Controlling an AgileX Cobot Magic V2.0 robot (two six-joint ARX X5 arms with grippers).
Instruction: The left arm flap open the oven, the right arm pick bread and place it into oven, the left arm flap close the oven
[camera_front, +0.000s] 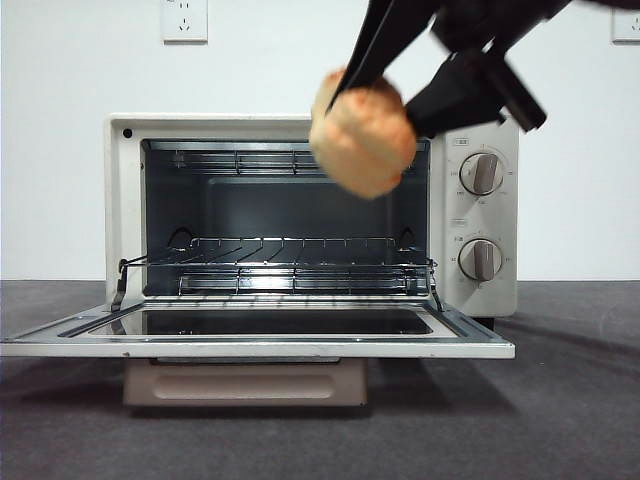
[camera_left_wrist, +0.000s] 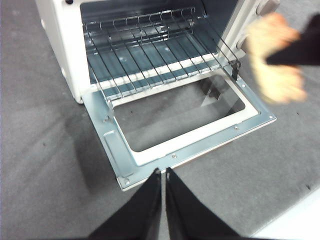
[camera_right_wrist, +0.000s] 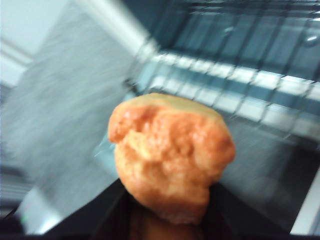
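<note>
Clamping the bread, the right claw is hanging before the oven, above its lowered door. The left claw, jaws together, is hovering just beside the door's edge.

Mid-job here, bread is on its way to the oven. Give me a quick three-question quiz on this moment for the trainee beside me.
1. True or false: the oven door is folded down flat.
2. What does the right gripper hold: A) a knob, B) the bread, C) the wire rack?
3. Fill in: the left gripper hangs near the door's front edge with its jaws ____.

Key
1. True. The door lies open and level in front of the cavity.
2. B. The bread is clamped in the air before the upper part of the opening, not yet on the rack.
3. Shut. The two black jaws meet, holding nothing.
</note>
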